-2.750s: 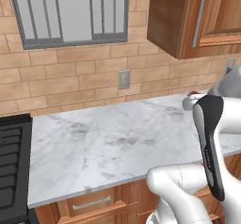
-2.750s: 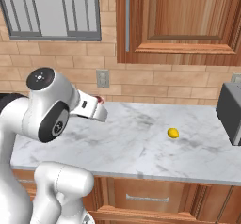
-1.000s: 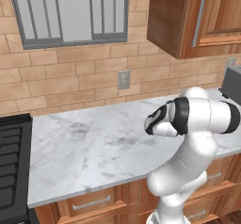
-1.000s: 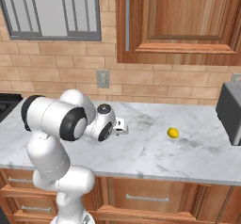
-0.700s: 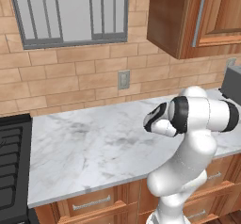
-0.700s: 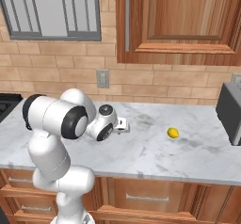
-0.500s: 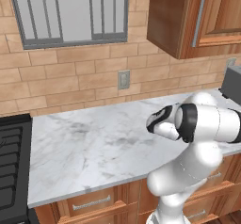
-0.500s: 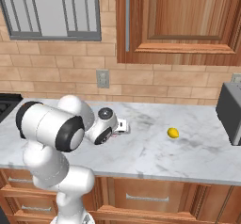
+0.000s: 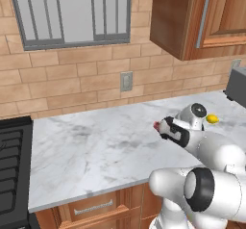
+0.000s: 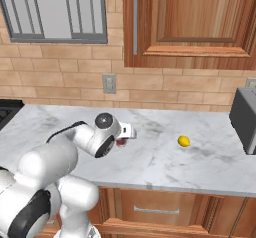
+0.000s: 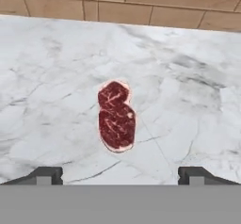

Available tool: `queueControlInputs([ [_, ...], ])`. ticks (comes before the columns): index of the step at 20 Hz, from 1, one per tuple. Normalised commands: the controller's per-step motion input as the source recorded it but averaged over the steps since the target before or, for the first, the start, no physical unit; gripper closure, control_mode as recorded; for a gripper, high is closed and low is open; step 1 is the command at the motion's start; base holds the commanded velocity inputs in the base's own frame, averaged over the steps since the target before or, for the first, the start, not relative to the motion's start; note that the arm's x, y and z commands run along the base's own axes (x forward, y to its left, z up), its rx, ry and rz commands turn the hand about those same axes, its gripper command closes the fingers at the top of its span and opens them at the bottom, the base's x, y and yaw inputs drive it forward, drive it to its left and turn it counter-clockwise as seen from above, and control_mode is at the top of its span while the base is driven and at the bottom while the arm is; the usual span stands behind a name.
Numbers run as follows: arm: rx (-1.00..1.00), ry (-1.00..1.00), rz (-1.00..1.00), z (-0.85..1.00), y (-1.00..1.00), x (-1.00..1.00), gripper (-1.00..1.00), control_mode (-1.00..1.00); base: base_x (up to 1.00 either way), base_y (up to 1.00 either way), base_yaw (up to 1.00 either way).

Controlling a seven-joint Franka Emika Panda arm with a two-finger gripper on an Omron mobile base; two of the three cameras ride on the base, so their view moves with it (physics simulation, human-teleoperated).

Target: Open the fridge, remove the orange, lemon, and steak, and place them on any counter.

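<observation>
The steak (image 11: pixel 116 116), a flat dark red piece, lies on the marble counter (image 11: pixel 188 53), ahead of and between my two spread finger tips. My gripper (image 11: pixel 121 173) hangs just over it, open and holding nothing. From the base views the gripper (image 9: pixel 161 126) (image 10: pixel 125 137) points down at the counter (image 9: pixel 96 146) (image 10: pixel 165 167), with a sliver of the steak (image 9: pixel 156 125) (image 10: pixel 121 143) showing beside it. The lemon (image 9: pixel 212 119) (image 10: pixel 184 141) rests on the same counter, to the right of the hand. The fridge and the orange are out of view.
A grey boxy appliance (image 9: pixel 236 84) (image 10: pixel 244 119) stands at the counter's right end. The black stove (image 9: pixel 12 165) borders it on the left. Wooden wall cabinets (image 10: pixel 190 17) hang above, and a brick wall with an outlet (image 9: pixel 126 81) closes the back.
The gripper was shut a second ago and now stands open. The steak lies free on the counter beneath it. The arm has shifted a lot.
</observation>
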Motion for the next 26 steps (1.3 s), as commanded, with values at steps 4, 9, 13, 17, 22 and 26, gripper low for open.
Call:
queueControlInputs([
  [4,0.10,0.00,0.00,1.00,0.03,-0.61,-1.00,-1.00,0.00,0.00,0.00],
  [9,0.13,0.12,-0.01,1.00,0.12,-0.65,-1.00,-1.00,0.00,0.00,0.00],
  [13,0.17,0.25,-0.08,0.82,0.25,-0.82,-1.00,-1.00,0.00,0.00,0.00],
  [17,0.17,0.34,-0.09,0.70,0.14,-0.65,-1.00,-1.00,0.00,0.00,0.00],
  [22,0.10,0.29,-0.04,0.39,0.00,-0.57,-1.00,-1.00,0.00,0.00,0.00],
  [26,0.00,0.00,0.00,0.00,0.00,0.00,-1.00,1.00,-0.97,0.00,-0.05],
])
